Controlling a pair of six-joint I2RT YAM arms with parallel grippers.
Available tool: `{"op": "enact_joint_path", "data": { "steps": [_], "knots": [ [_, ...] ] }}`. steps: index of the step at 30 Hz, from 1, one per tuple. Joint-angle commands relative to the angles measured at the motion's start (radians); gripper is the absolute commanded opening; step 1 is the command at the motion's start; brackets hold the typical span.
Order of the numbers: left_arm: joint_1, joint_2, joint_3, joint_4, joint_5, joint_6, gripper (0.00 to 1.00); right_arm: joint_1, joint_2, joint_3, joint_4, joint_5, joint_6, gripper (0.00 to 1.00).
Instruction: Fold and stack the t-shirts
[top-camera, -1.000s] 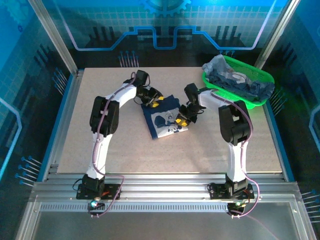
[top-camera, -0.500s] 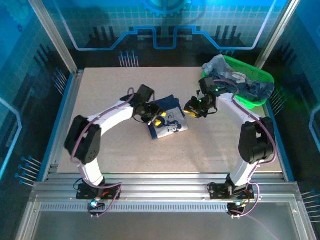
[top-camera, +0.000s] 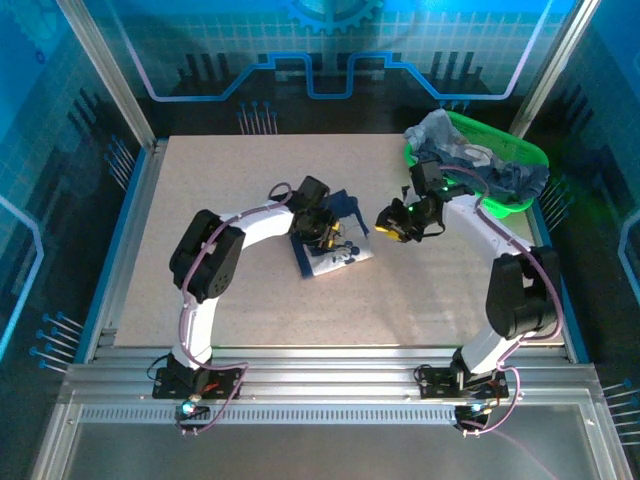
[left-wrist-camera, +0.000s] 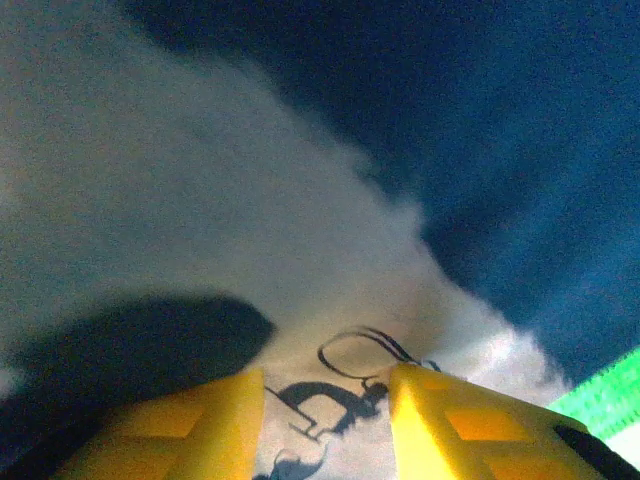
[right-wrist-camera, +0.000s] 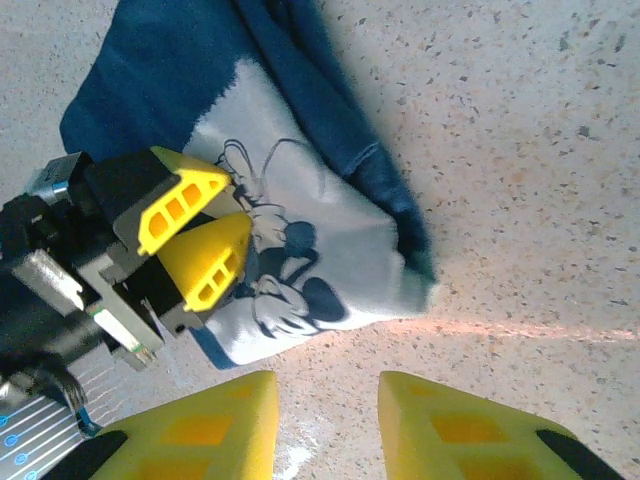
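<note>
The folded navy t-shirt (top-camera: 340, 252) lies mid-tabletop (top-camera: 420, 290) under the left pincer (top-camera: 327, 237), part-open, gripping nothing and seemingly placed to flatten its whitish print, while the right pincer (top-camera: 388, 228), likewise part-open and empty, hangs just right, nearer the green basket (top-camera: 525, 152) of unfolded t-shirts (top-camera: 480, 165).

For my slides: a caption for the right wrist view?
Left gripper at the folded navy t-shirt, on its whitish graphic; right gripper open over the table.
</note>
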Motion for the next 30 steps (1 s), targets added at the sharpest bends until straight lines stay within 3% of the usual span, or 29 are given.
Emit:
{"op": "enact_joint_path", "data": {
  "steps": [1, 10, 14, 18, 22, 25, 30],
  "knots": [
    [0.125, 0.000, -0.052, -0.069, -0.048, 0.101, 0.39, -0.018, -0.044, -0.030, 0.003, -0.024, -0.009, 0.33],
    [0.409, 0.018, 0.054, -0.262, -0.012, 0.571, 0.39, -0.022, -0.052, -0.057, 0.017, -0.022, 0.007, 0.34],
    [0.416, -0.065, 0.091, -0.283, -0.026, 0.672, 0.45, -0.021, -0.049, -0.044, 0.011, -0.020, 0.001, 0.34],
    [0.357, -0.274, -0.033, -0.268, -0.125, 0.581, 0.50, -0.019, -0.046, -0.035, 0.006, -0.016, -0.002, 0.34],
    [0.279, -0.451, -0.278, -0.203, -0.184, 0.265, 0.52, -0.015, -0.037, -0.040, 0.014, -0.022, 0.001, 0.34],
    [0.255, -0.494, -0.453, -0.023, -0.183, 0.030, 0.54, -0.010, -0.030, -0.035, 0.019, -0.034, 0.002, 0.35],
    [0.254, -0.456, -0.510, 0.169, -0.236, -0.113, 0.58, 0.000, -0.019, -0.015, 0.014, -0.053, -0.011, 0.35]
  ]
}}
